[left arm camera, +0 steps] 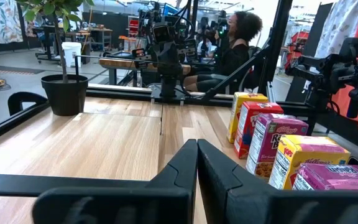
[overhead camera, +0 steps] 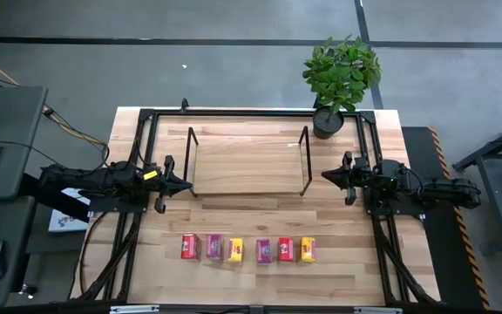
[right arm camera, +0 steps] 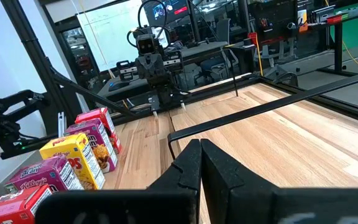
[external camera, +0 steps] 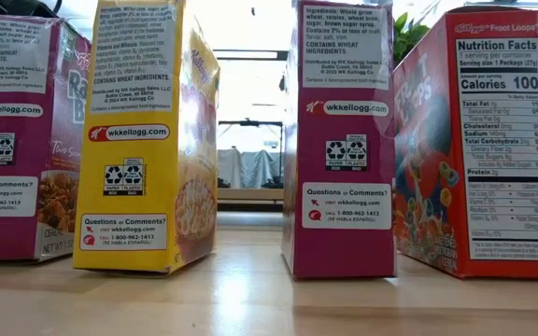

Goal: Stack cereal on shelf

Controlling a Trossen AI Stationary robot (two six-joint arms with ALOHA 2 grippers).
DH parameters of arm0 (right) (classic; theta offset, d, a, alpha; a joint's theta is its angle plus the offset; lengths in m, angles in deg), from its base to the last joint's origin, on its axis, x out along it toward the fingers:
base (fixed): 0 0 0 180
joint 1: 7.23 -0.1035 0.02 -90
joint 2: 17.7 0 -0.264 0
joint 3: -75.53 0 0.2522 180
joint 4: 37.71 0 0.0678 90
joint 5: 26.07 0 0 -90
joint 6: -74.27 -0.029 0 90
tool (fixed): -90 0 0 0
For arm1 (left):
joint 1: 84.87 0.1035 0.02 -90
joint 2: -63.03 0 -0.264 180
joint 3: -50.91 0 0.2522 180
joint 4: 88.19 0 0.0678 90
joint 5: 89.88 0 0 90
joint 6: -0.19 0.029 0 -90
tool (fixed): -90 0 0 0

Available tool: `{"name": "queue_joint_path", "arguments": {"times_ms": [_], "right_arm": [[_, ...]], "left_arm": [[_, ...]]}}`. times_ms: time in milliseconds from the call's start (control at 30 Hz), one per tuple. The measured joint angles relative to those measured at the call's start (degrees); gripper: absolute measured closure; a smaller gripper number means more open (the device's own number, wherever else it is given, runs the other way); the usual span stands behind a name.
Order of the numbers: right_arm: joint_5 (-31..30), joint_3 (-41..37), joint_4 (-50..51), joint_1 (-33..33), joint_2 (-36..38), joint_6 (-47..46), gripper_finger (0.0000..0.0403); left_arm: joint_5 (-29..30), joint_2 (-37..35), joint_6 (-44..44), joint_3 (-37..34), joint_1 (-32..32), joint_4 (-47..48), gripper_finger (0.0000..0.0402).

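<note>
Waiting closed beside the shelf (overhead camera: 247,163): left gripper (overhead camera: 184,184), right gripper (overhead camera: 328,175); opening wide before approaching cereal (overhead camera: 247,249) squarely, probably.

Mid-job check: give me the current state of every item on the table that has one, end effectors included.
Six small cardboard cereal boxes: upright, in one row on the tabletop, none on the shelf.
Low wooden shelf with black wire end frames: bare, nothing stacked on it.
Left end effector: shut, empty, beside the shelf's left end.
Right end effector: shut, empty, beside the shelf's right end.
Potted green plant: upright at the table's far right corner.
</note>
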Motion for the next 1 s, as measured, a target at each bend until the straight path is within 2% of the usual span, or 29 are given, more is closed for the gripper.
{"name": "queue_joint_path", "arguments": {"times_ms": [800,1000], "right_arm": [[0.0,0.0,0.0,0.0,0.0,0.0,0.0402],[0.0,0.0,0.0,0.0,0.0,0.0,0.0402]], "left_arm": [[0.0,0.0,-0.2,0.0,0.0,-0.3,0.0396],[0.0,0.0,-2.5,0.0,0.0,-7.7,0.0391]]}}
